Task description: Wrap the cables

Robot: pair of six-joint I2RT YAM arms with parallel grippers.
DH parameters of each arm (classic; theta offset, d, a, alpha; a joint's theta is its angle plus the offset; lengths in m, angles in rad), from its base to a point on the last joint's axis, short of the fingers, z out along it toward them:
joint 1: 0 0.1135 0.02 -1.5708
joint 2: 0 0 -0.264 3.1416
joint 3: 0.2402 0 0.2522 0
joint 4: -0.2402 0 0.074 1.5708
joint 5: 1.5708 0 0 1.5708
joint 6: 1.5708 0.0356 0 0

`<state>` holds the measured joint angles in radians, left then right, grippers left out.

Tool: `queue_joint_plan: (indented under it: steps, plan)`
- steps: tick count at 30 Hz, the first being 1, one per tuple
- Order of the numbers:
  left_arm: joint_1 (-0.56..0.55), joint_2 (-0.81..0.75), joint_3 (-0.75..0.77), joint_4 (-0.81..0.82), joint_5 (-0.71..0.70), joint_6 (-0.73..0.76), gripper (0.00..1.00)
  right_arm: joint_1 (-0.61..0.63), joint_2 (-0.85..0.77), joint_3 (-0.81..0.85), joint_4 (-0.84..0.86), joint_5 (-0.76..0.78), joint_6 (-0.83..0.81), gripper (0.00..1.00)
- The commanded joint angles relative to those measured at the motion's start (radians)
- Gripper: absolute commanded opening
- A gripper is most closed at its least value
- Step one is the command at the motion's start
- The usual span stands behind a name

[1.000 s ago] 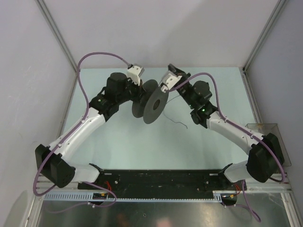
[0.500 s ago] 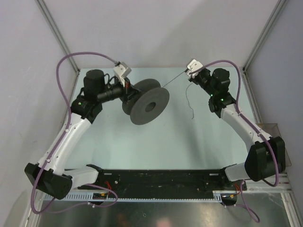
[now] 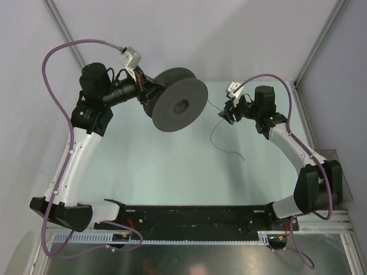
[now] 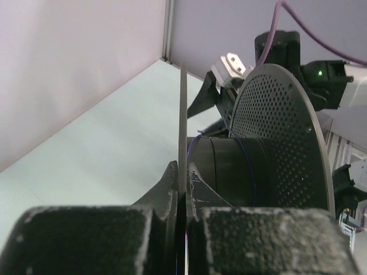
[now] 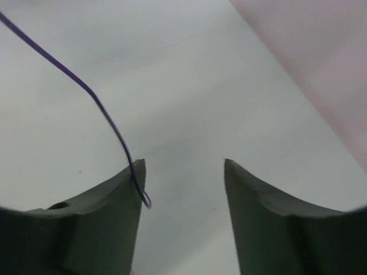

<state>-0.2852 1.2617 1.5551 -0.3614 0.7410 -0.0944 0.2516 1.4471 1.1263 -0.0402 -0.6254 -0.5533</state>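
Two arms up over pale green table (image 3: 172, 172). Left gripper (image 3: 150, 91) is far left, raised and pinched tight on the thin rear flange of the dark grey spool (image 3: 166, 114). In the left wrist view both fingers press against the flange edge with no gap. The spool is held in the air, tilted, with its front flange and centre hole facing the camera; the perforated flange shows in the left wrist view.

Cable (image 3: 211, 136): a thin purple turn sits on the spool hub. The rest trails right of the spool, curls down loosely to the table and ends in a small kink near table centre-right, well apart from the spool.

Right gripper (image 3: 225, 116) is just right of the spool, low, with its jaws apart and a clear gap between them. In the right wrist view the cable runs along the inner edge of one finger (image 5: 103, 217) and bends over it and hangs on down, touching it but not clamped.
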Motion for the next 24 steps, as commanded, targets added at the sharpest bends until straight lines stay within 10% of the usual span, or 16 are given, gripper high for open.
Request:
queue_joint_plan:
  steps: [1, 17, 24]
  plan:
    - [0.015, 0.005, 0.137, 0.089, -0.024, -0.078, 0.0, -0.016, -0.033, 0.012, -0.007, -0.076, 0.111, 0.66]
    - [0.029, -0.012, 0.203, 0.103, -0.345, -0.254, 0.0, -0.018, -0.084, -0.014, -0.02, -0.21, 0.3, 0.98]
    - [0.045, -0.063, 0.112, 0.104, -0.509, -0.379, 0.0, 0.121, -0.063, -0.155, 0.304, -0.033, 0.47, 0.99]
